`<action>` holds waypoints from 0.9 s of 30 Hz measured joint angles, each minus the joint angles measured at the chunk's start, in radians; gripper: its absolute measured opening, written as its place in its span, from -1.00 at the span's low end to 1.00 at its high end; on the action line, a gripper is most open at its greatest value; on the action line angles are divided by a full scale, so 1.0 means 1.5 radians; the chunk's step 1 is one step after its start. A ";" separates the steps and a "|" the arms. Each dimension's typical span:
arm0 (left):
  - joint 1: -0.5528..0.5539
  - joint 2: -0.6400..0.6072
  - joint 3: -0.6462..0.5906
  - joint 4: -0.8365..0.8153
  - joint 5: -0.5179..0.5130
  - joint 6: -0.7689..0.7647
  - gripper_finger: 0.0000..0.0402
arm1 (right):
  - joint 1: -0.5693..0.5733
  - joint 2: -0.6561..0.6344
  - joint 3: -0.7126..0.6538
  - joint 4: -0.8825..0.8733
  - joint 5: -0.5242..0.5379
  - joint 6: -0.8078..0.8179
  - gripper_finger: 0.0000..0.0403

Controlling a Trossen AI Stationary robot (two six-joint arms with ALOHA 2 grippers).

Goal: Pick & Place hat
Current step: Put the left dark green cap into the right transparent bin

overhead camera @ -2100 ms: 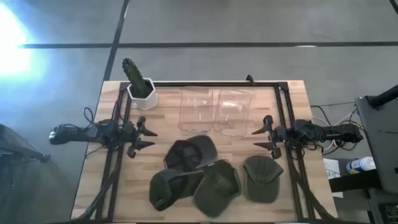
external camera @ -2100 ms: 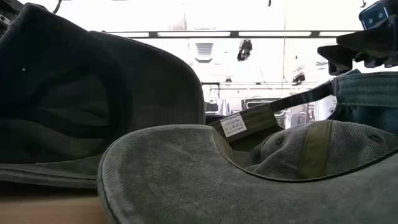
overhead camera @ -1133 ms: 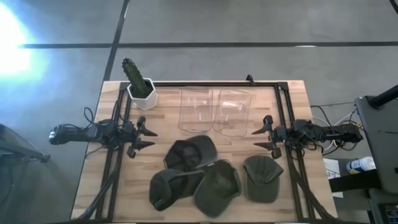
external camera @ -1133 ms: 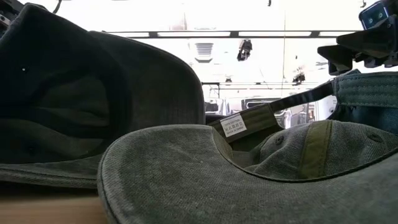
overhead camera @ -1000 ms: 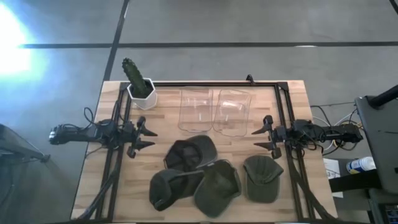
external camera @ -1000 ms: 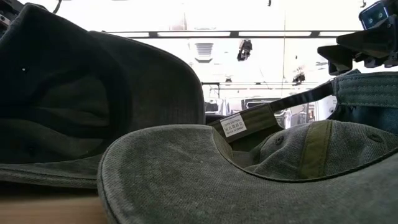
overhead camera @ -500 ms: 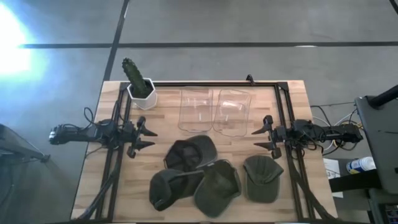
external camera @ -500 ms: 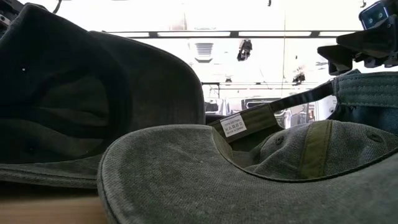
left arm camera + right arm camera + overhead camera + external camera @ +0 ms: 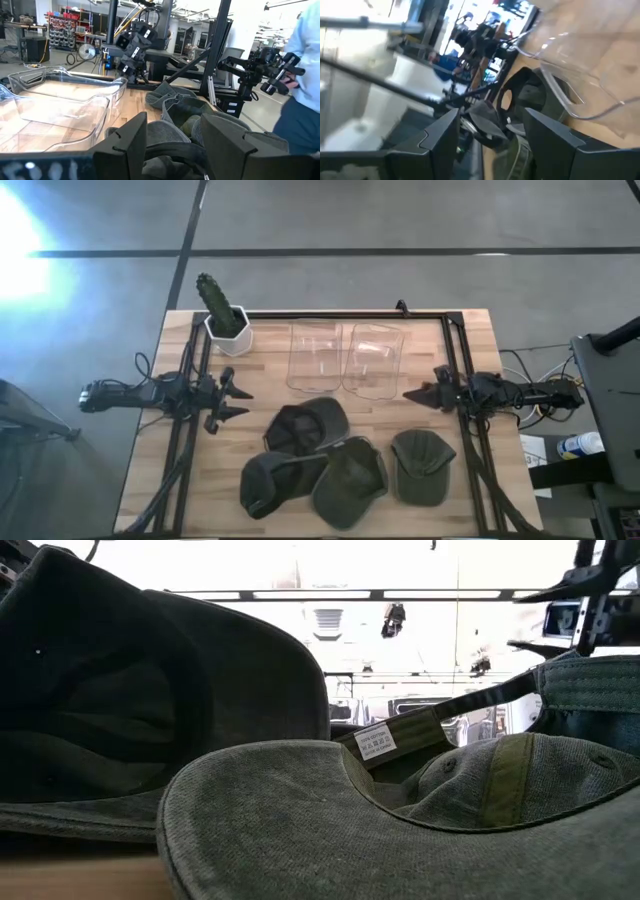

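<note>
Several olive-green caps lie on the wooden table toward its near edge: one dark cap (image 9: 310, 423), one in front of it (image 9: 280, 480), one beside that (image 9: 352, 478) and one apart to the right (image 9: 422, 466). They fill the low view (image 9: 330, 810). My left gripper (image 9: 243, 402) is open and empty at the table's left, pointing at the caps (image 9: 175, 107). My right gripper (image 9: 408, 395) is open and empty at the table's right, above and behind the right cap, turned on its side; it also shows in the low view (image 9: 580, 600).
Two clear plastic trays (image 9: 315, 358) (image 9: 372, 360) stand side by side behind the caps. A cactus in a white pot (image 9: 224, 318) stands at the far left corner. A black frame (image 9: 345, 314) runs around the table. A person (image 9: 302, 95) stands beyond the table's right side.
My right gripper has turned about its own long axis, so its two fingers, which lay spread side by side seen from above, now stand one over the other. It has stayed at about the same place. The caps and my left gripper have kept still.
</note>
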 joint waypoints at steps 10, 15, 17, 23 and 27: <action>0.000 0.000 0.000 0.000 0.000 0.000 -0.11 | 0.017 0.102 0.007 0.011 -0.018 0.275 0.07; 0.000 0.000 0.000 0.000 0.000 0.000 -0.11 | 0.065 0.265 0.134 -0.119 -0.042 0.319 0.07; 0.000 0.000 0.000 0.000 0.000 0.000 -0.11 | 0.091 0.349 0.217 -0.234 -0.066 0.319 0.07; 0.000 0.000 0.000 0.000 0.000 0.000 -0.11 | 0.184 0.581 0.452 -0.558 -0.175 0.325 0.07; 0.000 0.000 0.000 -0.001 0.000 0.000 -0.11 | 0.241 0.687 0.525 -0.661 -0.277 0.353 0.07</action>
